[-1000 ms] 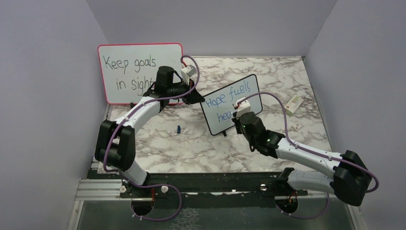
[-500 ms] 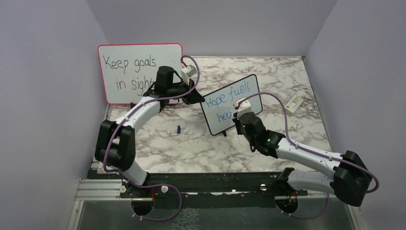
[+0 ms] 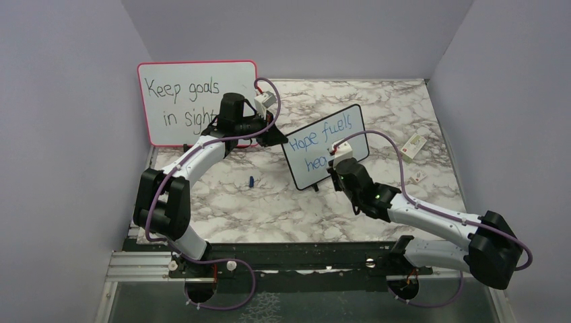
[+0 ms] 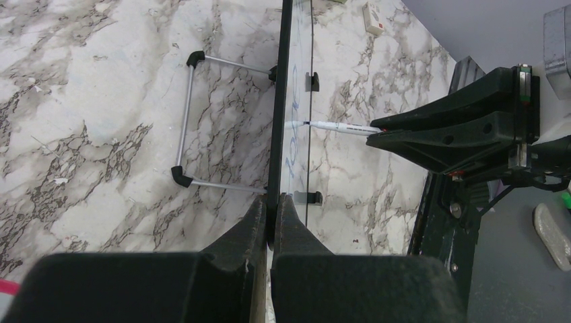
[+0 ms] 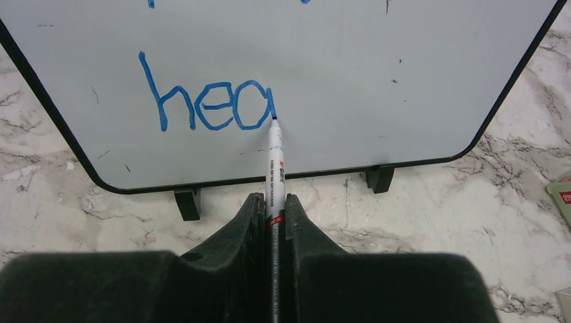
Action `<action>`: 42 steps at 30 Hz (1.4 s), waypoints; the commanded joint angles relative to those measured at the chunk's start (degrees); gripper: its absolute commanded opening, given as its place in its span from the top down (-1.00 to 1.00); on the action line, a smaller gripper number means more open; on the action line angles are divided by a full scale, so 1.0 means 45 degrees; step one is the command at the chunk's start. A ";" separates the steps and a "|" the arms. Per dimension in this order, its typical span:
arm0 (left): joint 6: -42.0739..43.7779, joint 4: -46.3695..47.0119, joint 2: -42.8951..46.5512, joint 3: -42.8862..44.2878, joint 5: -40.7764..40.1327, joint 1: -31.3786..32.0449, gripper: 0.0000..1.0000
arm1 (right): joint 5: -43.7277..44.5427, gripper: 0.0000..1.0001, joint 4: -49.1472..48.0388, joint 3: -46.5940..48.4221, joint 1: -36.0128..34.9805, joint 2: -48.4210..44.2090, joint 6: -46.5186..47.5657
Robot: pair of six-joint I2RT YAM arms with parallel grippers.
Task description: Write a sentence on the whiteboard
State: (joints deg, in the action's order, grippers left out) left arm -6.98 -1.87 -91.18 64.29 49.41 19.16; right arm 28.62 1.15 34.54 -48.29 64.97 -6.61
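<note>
The small black-framed whiteboard [image 3: 323,145] stands tilted on the marble table. Blue handwriting on it reads "Hope fuels" above "hea" [image 5: 209,101]. My left gripper [image 4: 272,202] is shut on the whiteboard's edge [image 4: 277,121], seen edge-on in the left wrist view. My right gripper [image 5: 273,202] is shut on a white marker [image 5: 275,168]. The marker's blue tip touches the board at the end of the "a". The marker also shows in the left wrist view [image 4: 337,126], held against the board's face.
A larger pink-framed board [image 3: 195,101] with black writing "Keep goals in sight" stands at the back left. A small blue cap [image 3: 250,182] lies on the table. Small white items [image 3: 414,145] lie at the right. The whiteboard's wire stand [image 4: 185,121] rests behind it.
The right gripper has shifted very slightly at the board; the left arm and board have not moved.
</note>
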 commanded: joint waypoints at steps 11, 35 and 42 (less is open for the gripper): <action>0.0536 -0.1167 -0.0403 -0.0068 -0.0567 0.0265 1.00 | 0.0227 0.99 0.0188 0.0012 0.0105 0.0205 -0.0124; 0.0595 -0.1245 -0.0402 -0.0049 -0.0587 0.0274 1.00 | -0.0180 0.99 -0.1098 0.0008 0.0392 -0.0647 0.0394; 0.0592 -0.1264 -0.0425 -0.0029 -0.0569 0.0274 1.00 | -0.0366 0.99 -0.1368 0.0097 0.0492 -0.0325 0.0413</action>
State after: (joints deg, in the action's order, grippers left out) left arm -6.74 -2.44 -91.18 64.55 49.23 19.20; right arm 28.25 -2.17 34.54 -46.57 62.70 -5.32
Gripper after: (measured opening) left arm 0.021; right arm 0.156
